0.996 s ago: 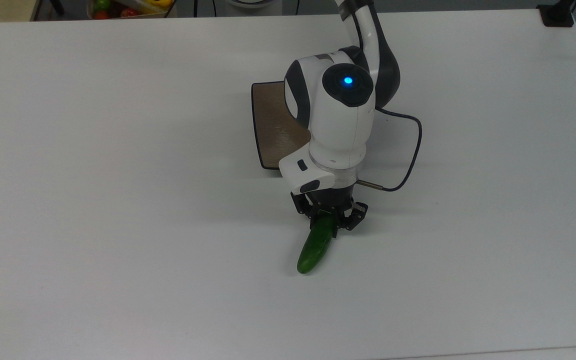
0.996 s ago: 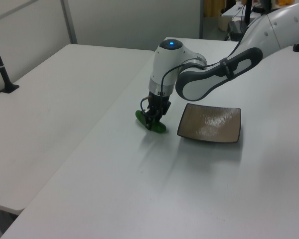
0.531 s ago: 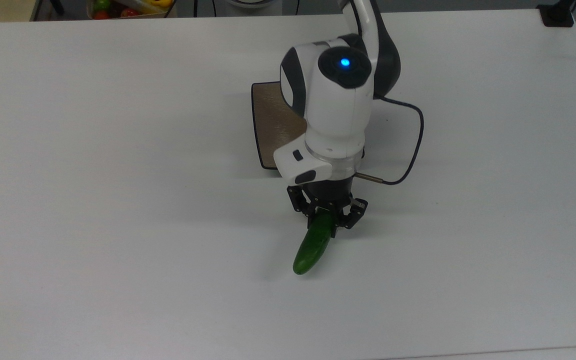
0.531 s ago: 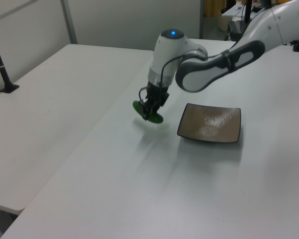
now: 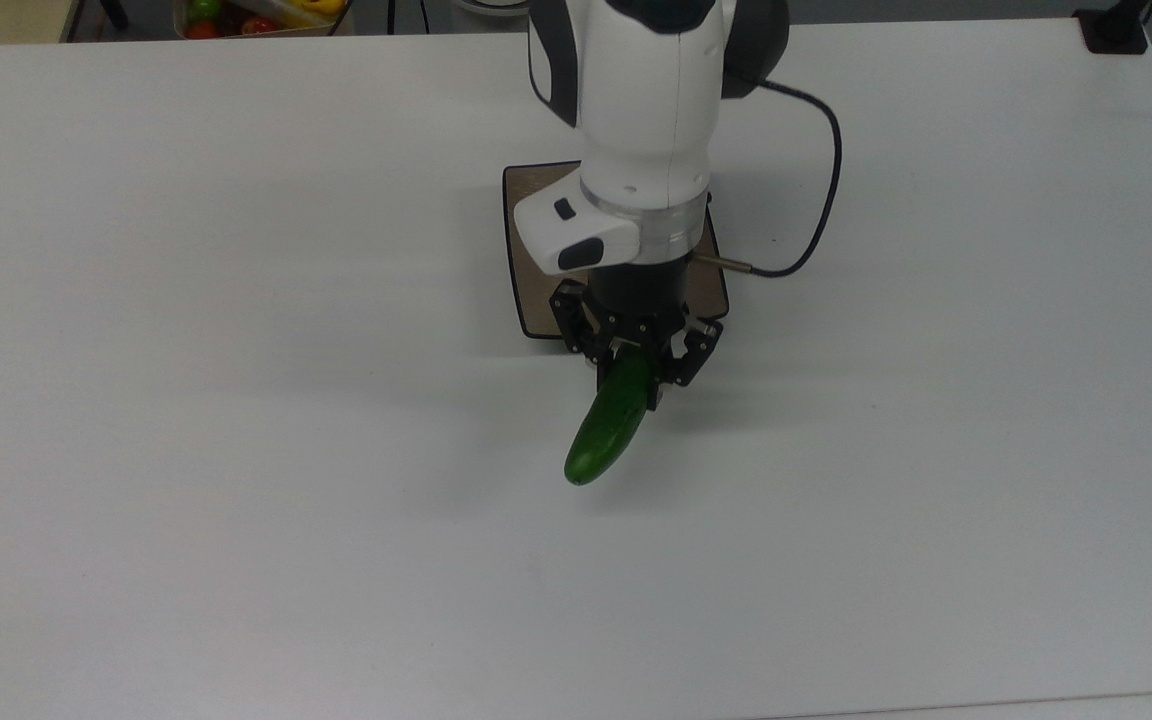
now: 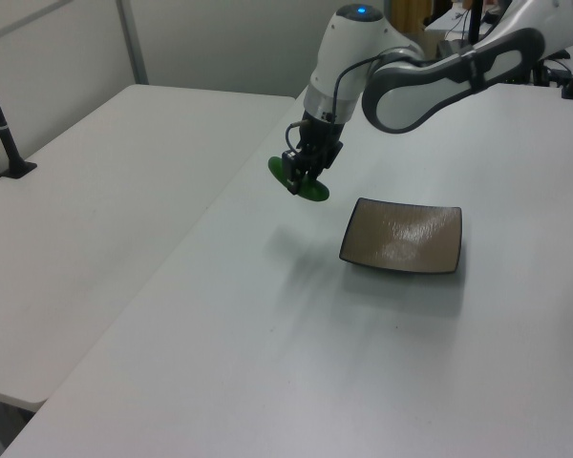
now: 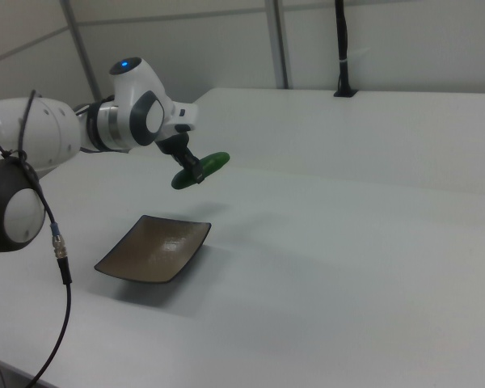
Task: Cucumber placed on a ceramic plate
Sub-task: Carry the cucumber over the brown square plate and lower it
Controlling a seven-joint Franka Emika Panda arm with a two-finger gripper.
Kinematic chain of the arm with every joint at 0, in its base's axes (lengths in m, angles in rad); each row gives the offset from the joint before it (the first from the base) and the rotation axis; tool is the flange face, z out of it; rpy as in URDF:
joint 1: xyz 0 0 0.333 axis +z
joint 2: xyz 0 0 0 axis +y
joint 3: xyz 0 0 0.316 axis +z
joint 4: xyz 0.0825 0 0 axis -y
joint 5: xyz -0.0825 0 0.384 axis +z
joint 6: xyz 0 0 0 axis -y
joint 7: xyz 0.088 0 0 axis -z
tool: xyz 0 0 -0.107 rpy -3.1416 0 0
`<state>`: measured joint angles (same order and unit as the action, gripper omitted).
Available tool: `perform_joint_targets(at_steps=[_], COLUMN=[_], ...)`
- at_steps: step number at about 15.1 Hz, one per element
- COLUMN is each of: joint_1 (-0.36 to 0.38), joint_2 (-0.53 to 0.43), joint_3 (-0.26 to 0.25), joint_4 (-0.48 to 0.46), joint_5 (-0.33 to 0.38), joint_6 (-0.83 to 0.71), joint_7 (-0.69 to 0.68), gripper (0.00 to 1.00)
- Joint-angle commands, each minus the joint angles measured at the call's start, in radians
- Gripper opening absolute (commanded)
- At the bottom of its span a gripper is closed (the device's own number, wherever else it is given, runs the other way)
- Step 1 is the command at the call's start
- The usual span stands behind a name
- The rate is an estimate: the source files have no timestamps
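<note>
Tool (image 5: 636,352) grips cucumber (image 5: 608,422) high above table (image 5: 236,400)

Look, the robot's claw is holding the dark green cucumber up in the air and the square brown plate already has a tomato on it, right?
Not quite. The square brown-grey ceramic plate has nothing on it, as the left view shows. The rest is right: the claw holds the dark green cucumber up in the air above the white table.
</note>
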<state>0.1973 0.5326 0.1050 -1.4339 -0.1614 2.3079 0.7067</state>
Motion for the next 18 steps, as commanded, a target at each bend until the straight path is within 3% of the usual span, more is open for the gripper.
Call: perform_joint_targets(at_steps=[1, 5, 7, 12, 13, 15, 16, 18], joint_1=[-0.018, -0.010, -0.009, 0.011, 0.013, 0.013, 0.011, 0.011], joint_2=[-0.153, -0.241, -0.258, -0.261, -0.261, -0.261, -0.261, -0.261], joint_3=[0.024, 0.025, 0.051, 0.064, 0.064, 0.065, 0.067, 0.067], joint_4=[-0.184, -0.314, -0.368, -0.391, -0.391, -0.388, -0.385, -0.384], joint_5=[-0.003, 0.002, 0.002, 0.002, 0.002, 0.002, 0.002, 0.002], joint_6=[-0.005, -0.008, -0.008, -0.114, -0.117, -0.131, -0.136, -0.136], joint_7=[-0.061, -0.119, -0.142, -0.197, -0.199, -0.199, -0.199, -0.199], gripper=[0.25, 0.25, 0.25, 0.29, 0.41, 0.90, 1.00, 1.00])
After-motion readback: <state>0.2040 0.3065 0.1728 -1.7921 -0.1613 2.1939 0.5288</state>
